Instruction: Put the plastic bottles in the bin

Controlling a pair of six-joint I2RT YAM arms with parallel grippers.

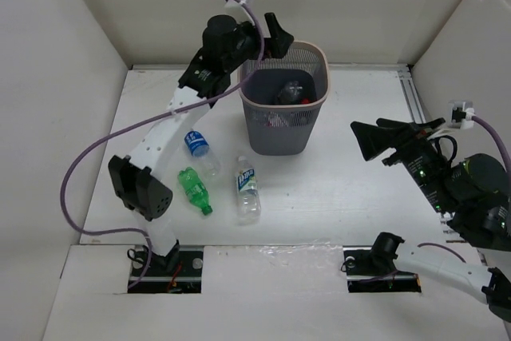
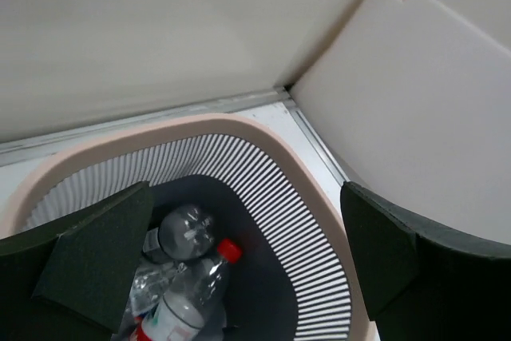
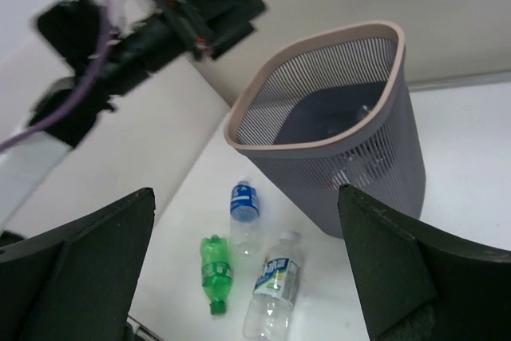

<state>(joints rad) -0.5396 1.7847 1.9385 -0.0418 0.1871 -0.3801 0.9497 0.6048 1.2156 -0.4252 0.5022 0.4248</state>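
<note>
Landmark: the bin [image 1: 279, 129], a dark grey mesh basket with a pale pinkish rim, stands upright on the white worktop [image 1: 343, 189] towards its far side.
Left pincer [image 1: 267, 41]: raised above the bin's far-left rim corner. The jaws are spread wide and nothing is between them. In the left wrist view it looks down into the bin at a slant.
Right pincer [image 1: 375, 140]: raised off the worktop, well to the right of the bin, and pointed towards it. The jaws are spread wide and hold nothing.
Bin contents: in the left wrist view a clear bottle with a red cap [image 2: 188, 289] lies on the bin floor. A second clear bottle [image 2: 184, 231] lies just beyond it, touching it. More clear plastic shows beside them, but it cannot be told whether that is a third bottle. The mesh wall and the finger pad hide the rest.
Blue-labelled bottle [image 1: 197, 147]: lying on the worktop just left of the bin's base, less close to the bin than the white-blue-labelled one.
Green bottle [image 1: 194, 191]: lying on the worktop left of the bin and nearer the arm bases, beside the blue-labelled bottle, cap pointing away from the bin.
White-blue-labelled bottle [image 1: 247, 189]: lying on the worktop directly on the near side of the bin's left corner, just right of the green bottle and apart from it.
Bottles outside the bin: three, none touching the bin.
</note>
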